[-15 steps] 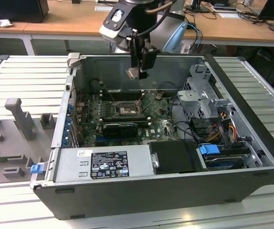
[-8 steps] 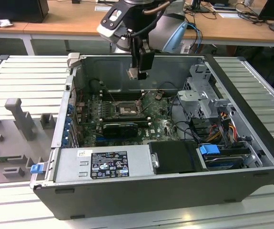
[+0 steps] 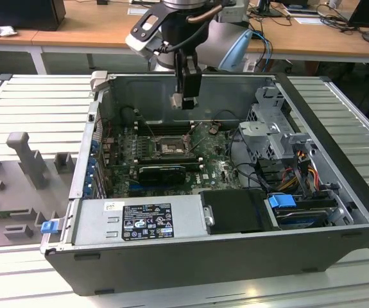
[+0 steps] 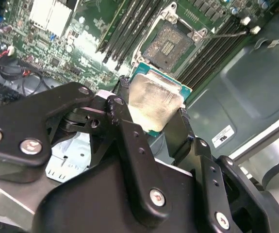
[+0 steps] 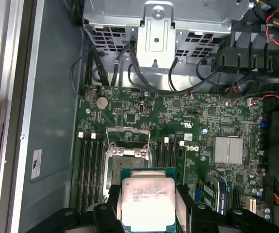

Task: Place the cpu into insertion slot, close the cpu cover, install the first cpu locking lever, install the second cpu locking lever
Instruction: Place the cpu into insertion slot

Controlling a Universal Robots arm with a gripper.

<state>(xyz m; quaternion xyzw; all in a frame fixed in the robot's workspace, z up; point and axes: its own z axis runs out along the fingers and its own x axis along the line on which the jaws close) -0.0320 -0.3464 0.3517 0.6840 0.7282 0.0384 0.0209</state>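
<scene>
Lying open on a ribbed grey table (image 3: 43, 102), a dark computer case (image 3: 203, 253) shows its green motherboard (image 3: 216, 170), with wooden desks (image 3: 88, 25) across the room behind it. The gripper (image 3: 185, 99) hangs inside the case. In both wrist views its black fingers (image 5: 111, 206) pinch the cpu (image 5: 146, 201) by opposite edges. The chip is a thin square with a dull silver-grey face and a green rim (image 4: 154, 104). It sits above the insertion slot (image 5: 122, 167) and clear of it. The slot's tan contact field (image 4: 171, 46) lies bare, and the cpu cover (image 5: 128, 140) looks swung open.
</scene>
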